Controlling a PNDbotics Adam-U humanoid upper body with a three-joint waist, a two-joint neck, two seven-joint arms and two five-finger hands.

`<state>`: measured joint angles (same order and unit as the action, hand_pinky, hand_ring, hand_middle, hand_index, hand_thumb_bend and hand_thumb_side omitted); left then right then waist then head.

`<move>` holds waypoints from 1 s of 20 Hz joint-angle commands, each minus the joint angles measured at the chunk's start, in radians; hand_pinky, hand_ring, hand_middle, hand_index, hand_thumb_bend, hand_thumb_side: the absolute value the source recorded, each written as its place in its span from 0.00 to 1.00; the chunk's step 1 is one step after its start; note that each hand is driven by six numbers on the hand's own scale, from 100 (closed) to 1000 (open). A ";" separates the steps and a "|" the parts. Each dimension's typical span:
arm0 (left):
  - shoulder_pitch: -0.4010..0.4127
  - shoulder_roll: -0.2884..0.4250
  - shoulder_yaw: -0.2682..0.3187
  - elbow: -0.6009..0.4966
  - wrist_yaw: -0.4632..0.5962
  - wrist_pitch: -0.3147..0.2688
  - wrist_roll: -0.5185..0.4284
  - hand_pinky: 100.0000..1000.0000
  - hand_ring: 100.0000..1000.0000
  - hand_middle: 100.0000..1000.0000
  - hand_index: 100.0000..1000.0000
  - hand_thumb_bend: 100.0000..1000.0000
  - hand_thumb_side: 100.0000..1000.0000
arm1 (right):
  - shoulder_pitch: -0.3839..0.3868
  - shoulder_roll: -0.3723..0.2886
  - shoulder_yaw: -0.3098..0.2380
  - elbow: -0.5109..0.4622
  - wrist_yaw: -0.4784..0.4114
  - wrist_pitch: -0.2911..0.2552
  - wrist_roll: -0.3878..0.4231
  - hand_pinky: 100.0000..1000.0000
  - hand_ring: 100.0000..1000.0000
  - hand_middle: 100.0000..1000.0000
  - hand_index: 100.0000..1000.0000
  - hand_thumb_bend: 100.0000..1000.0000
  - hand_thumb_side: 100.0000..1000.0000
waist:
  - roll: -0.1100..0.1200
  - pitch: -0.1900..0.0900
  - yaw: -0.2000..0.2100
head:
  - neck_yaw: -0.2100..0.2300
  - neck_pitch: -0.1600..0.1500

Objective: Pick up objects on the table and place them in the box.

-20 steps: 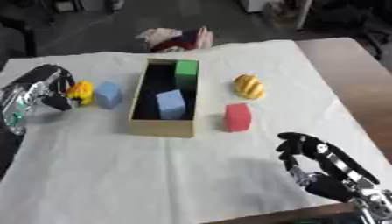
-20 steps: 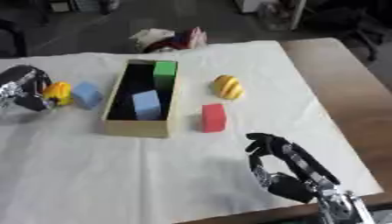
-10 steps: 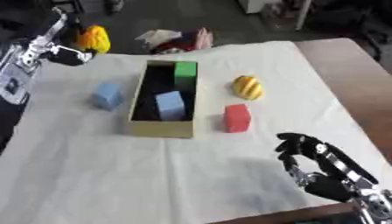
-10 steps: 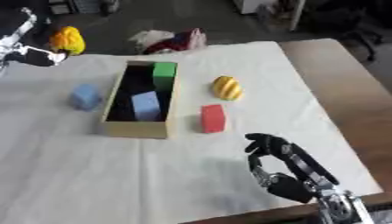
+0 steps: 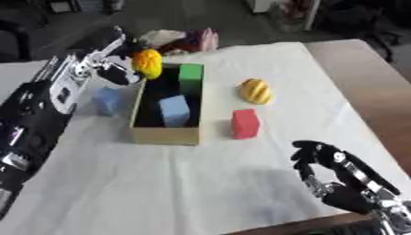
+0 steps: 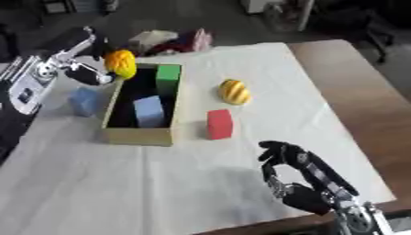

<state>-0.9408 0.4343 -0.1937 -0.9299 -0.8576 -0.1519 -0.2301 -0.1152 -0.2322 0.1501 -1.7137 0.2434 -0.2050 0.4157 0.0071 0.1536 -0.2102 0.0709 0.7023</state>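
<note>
A yellow-orange rounded object (image 5: 147, 64) is held in the left hand (image 5: 115, 69), fingers curled round it, at the far left corner of the open cardboard box (image 5: 164, 135), just above its rim. Inside the box, a green block (image 5: 190, 75) stands at the far end and a light blue block (image 5: 174, 110) lies nearer the middle. Outside the box on its left side, a second light blue block (image 5: 107, 100) sits on the white cloth (image 5: 201, 183), partly behind the left arm. To the right of the box stand a red block (image 5: 245, 123), just beside the near end, and a yellow striped rounded object (image 5: 255, 91) farther back. The right hand (image 5: 337, 174) rests well apart from the box toward the near right corner, fingers up and slightly bent, holding nothing.
</note>
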 commanded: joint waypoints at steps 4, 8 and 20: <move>-0.013 0.021 0.013 -0.003 0.032 -0.023 -0.017 0.64 0.58 0.61 0.75 0.74 0.25 | -0.014 -0.004 0.000 -0.015 -0.007 -0.003 0.004 0.74 0.62 0.63 0.87 0.00 0.38 | 0.001 -0.014 0.002 | -0.002 -0.012; -0.008 0.041 0.022 -0.016 0.069 -0.022 -0.026 0.64 0.57 0.59 0.74 0.68 0.22 | -0.014 -0.004 -0.002 -0.015 -0.006 -0.003 0.003 0.74 0.62 0.63 0.87 0.00 0.38 | 0.000 -0.015 0.004 | -0.005 -0.014; 0.000 0.116 0.108 0.082 0.090 0.076 -0.199 0.67 0.61 0.64 0.79 0.58 0.16 | -0.010 -0.007 -0.005 -0.014 -0.003 -0.003 0.000 0.74 0.62 0.63 0.87 0.00 0.38 | 0.009 -0.019 0.011 | -0.014 -0.011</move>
<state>-0.9234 0.5175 -0.1050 -0.8436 -0.7667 -0.0869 -0.4124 -0.1181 -0.2320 0.1489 -1.7137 0.2434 -0.2052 0.4160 0.0166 0.1526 -0.1990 0.0595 0.7010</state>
